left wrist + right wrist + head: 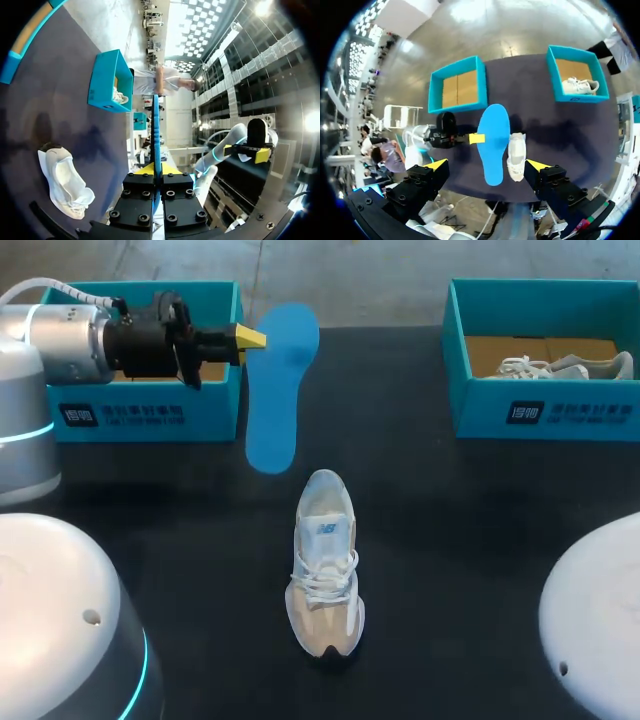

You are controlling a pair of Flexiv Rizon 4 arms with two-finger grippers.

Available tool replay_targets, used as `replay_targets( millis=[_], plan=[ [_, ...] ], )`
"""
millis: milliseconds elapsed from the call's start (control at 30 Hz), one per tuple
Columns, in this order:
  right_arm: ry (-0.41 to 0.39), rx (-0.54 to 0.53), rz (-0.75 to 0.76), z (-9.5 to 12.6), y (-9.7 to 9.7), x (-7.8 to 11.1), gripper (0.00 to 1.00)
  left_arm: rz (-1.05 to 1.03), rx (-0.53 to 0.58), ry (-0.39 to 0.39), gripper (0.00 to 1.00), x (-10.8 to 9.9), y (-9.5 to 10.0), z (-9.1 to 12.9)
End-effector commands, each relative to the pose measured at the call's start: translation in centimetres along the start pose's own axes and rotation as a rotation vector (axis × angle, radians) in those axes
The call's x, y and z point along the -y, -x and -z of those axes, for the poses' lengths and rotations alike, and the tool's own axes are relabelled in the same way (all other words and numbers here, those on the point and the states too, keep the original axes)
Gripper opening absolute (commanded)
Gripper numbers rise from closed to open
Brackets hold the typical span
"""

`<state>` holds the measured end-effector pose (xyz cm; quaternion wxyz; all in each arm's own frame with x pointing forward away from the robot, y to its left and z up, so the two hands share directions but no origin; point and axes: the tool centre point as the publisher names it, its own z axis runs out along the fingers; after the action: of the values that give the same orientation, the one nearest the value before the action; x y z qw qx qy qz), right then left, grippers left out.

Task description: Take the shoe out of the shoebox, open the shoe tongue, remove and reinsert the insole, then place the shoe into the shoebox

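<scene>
Rounded white arm housings (60, 620) fill the near corners of the dark worktop (450, 540). Between them, mid-worktop, the white-and-tan shoe (325, 565) stands on its sole, laces up. Beyond it, the left tool (250, 338) is clamped on the edge of the blue insole (275, 390), holding it in the air just beside the left shoebox (150, 410). The right tool (487, 165) hangs high overhead, fingers wide apart, holding nothing. Another shoe (560, 367) lies in the right shoebox (545, 410).
</scene>
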<state>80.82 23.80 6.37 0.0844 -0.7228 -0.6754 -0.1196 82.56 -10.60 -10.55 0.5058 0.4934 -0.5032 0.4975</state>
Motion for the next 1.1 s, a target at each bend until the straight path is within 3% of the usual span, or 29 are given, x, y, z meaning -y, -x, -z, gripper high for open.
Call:
replay_targets(
  millis=[33, 400, 1100],
  plan=[
    [0.024, 0.548, 0.018, -0.6, -1.3, 0.3, 1.00, 0.000, 0.003, -0.002, 0.00, -0.1, 0.0, 0.0],
    [0.139, 0.536, -0.001, -2.3, -3.1, 1.8, 1.00, 0.000, 0.003, -0.002, 0.00, -0.1, 0.0, 0.0],
    [0.154, 0.402, 0.003, -3.9, -4.1, 1.8, 1.00, 0.000, 0.003, -0.002, 0.00, -0.1, 0.0, 0.0]
  ],
)
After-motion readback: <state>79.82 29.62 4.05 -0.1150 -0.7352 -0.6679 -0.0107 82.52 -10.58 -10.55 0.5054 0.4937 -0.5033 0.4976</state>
